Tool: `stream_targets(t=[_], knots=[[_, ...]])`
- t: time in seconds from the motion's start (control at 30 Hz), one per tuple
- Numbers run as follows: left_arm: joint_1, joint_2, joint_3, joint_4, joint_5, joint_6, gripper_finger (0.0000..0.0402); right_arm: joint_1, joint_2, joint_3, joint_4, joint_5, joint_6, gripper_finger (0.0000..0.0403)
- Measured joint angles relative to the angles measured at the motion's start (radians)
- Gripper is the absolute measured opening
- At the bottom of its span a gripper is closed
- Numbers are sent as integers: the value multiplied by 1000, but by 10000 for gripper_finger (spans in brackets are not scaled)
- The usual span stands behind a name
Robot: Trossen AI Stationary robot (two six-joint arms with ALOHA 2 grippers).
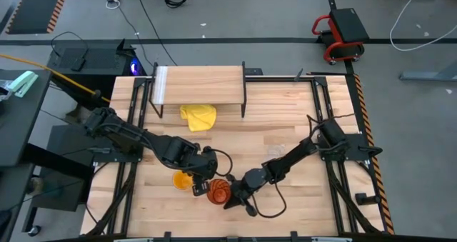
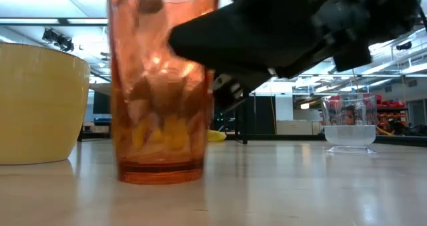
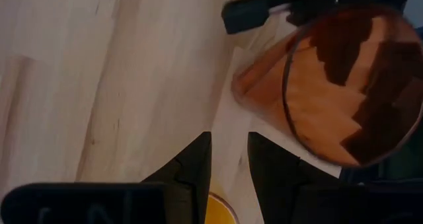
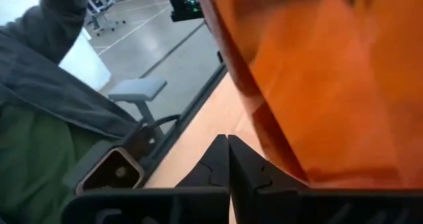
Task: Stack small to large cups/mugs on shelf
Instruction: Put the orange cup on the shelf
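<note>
Standing upright near the front table edge, tumbler [image 1: 219, 190] between left gripper [image 1: 202, 187], parted and empty, and right gripper [image 1: 232, 198], shut and empty; best reopened before clasping.

In the low view the top of the orange tumbler [image 2: 162, 86] runs off the picture's upper edge, and a dark arm crosses in front of it, hiding part of its rim side. Left of the tumbler, the yellow-orange mug [image 2: 40, 103] is cut by the picture's edge, so no handle shows. From above, the small clear cup beyond the right gripper shows only faintly.
</note>
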Motion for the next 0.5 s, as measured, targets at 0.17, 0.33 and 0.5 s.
stream_targets(t=[0.17, 0.33, 0.5], knots=[[0, 0, 0, -1, 1, 0, 107, -17, 21, 13, -4, 0, -6, 0], [0, 0, 0, 2, 22, 0, 108, -35, 20, 13, 0, 0, -16, 0], [0, -1, 0, 1, 50, 0, 108, -41, 20, 13, -6, 0, -20, 0]])
